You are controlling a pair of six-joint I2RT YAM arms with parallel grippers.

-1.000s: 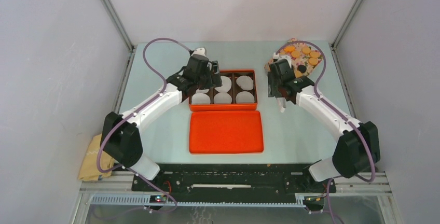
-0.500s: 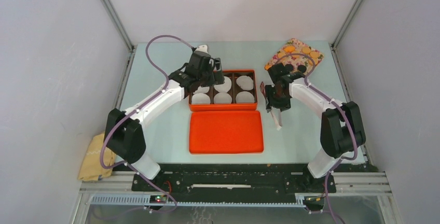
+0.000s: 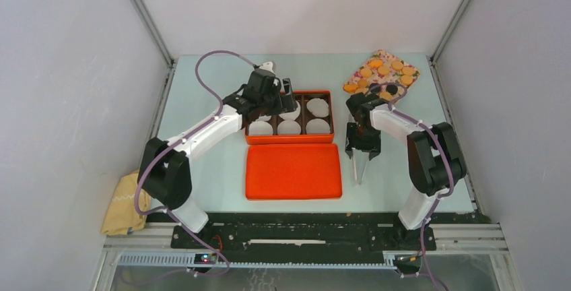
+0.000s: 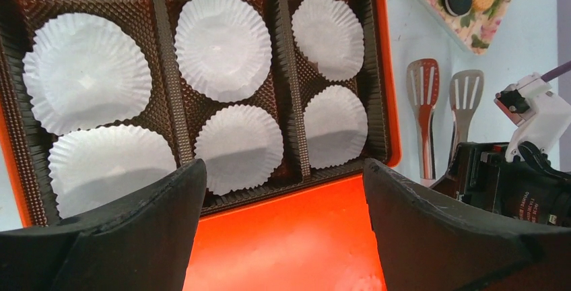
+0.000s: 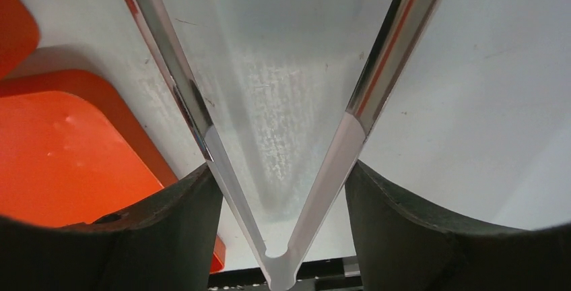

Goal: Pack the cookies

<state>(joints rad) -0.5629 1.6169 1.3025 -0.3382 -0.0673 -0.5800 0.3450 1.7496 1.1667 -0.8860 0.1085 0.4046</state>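
My right fingers (image 5: 417, 237) are clamped on the tongs (image 5: 377, 69) close to the hinge; I judge they could twist or slip there. Left fingers (image 4: 121, 244) hang wide apart, empty, over the box (image 4: 385, 69) of 6 liners (image 4: 222, 45). The cookies (image 3: 384, 74) all lie on the far-right tray (image 3: 374, 55), unpacked.

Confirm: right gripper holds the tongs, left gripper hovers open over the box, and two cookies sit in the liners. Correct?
Wrong on the liners: the left wrist view shows all six empty, and the cookies lie on the floral tray. The rest holds: the right gripper holds the tongs, the left gripper hovers open over the box.
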